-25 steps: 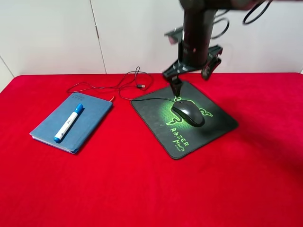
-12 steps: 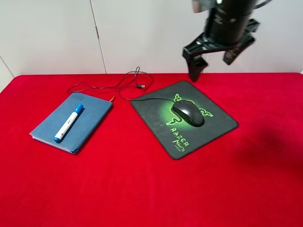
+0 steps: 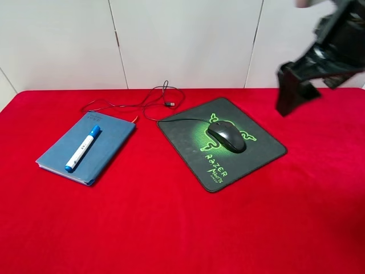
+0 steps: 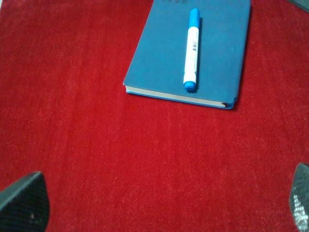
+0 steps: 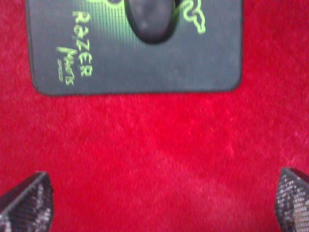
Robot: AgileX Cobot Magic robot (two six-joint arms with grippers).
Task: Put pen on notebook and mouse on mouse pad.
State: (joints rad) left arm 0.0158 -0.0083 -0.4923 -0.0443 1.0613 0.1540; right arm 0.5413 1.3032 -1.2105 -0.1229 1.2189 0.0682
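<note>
**Both things in place, my fingers spread and empty**

From the high camera, my right fingers (image 3: 305,85) hang above the red bench (image 3: 171,228), well to the right of the mouse pad (image 3: 262,149), where the mouse (image 3: 227,137) sits. The pen (image 3: 82,148) lies on the notebook (image 3: 111,142).

Left wrist: my left fingers (image 4: 24,203) stand wide apart, holding nothing; pen and notebook lie ahead, well clear.

Right wrist: fingertips spread, empty, mouse pad and mouse beyond.

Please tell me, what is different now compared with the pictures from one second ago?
The right gripper has drawn away from above the mouse pad, rising and moving toward the right edge of the exterior view, open and empty. The mouse stayed on the pad, and the pen stayed on the notebook.
</note>
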